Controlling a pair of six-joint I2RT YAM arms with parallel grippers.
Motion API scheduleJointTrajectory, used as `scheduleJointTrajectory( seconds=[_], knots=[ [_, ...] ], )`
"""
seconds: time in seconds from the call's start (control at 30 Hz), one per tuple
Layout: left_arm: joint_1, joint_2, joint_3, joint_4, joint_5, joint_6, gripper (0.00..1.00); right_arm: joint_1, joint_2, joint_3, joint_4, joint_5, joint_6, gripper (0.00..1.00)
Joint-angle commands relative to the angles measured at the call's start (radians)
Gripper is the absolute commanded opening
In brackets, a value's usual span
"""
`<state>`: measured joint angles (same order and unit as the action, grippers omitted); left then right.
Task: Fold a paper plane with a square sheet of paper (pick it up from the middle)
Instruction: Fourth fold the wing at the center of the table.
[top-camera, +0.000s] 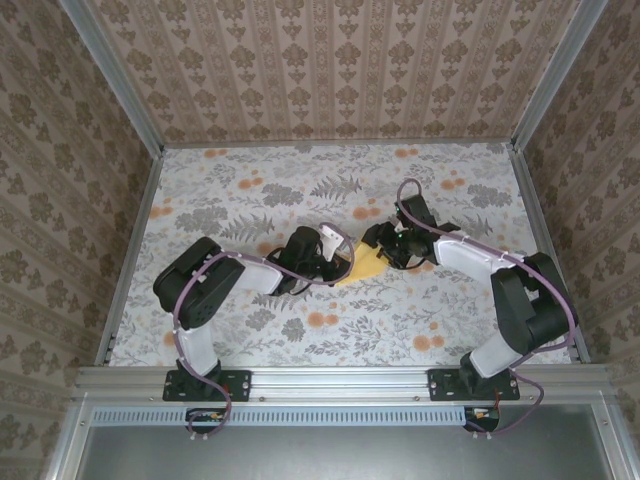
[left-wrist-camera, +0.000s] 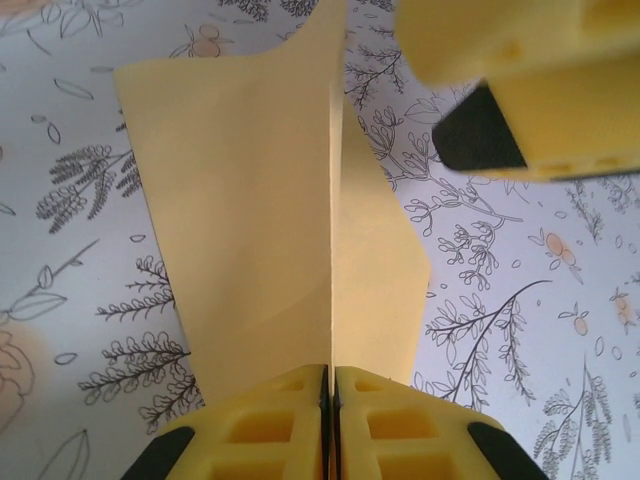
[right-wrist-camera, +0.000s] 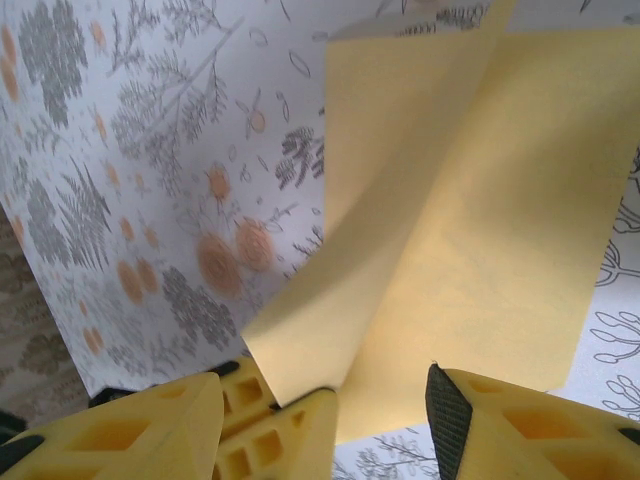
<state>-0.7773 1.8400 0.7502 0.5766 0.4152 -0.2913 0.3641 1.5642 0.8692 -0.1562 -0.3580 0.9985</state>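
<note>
left end effector (left-wrist-camera: 330, 382) is pinching the folded yellow paper (left-wrist-camera: 250, 200) on its crease, right end effector (right-wrist-camera: 372, 400) spread open beside it

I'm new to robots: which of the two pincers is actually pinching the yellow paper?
The left pincer: its jaws are shut on the yellow paper, while the right pincer stands open.
</note>
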Motion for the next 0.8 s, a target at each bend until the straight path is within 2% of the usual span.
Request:
scheduleJointTrajectory(
  seconds=[0.0, 0.23, 0.43, 0.77],
  knots=[
    [0.01, 0.014, -0.009, 0.013, 0.035, -0.119, 0.11, -0.003, -0.021, -0.044, 0.109, -0.069, -0.094, 0.57],
    [0.015, 0.017, 0.012, -0.04, 0.075, -0.214, 0.09, -0.002, 0.016, -0.097, 0.189, -0.095, -0.122, 0.54],
    [0.015, 0.03, 0.036, -0.108, 0.085, -0.236, 0.08, -0.007, 0.064, -0.104, 0.213, -0.112, -0.137, 0.5],
    [0.023, 0.042, 0.026, -0.065, 0.091, -0.311, 0.08, -0.014, 0.129, -0.084, 0.229, -0.137, -0.138, 0.49]
  ],
)
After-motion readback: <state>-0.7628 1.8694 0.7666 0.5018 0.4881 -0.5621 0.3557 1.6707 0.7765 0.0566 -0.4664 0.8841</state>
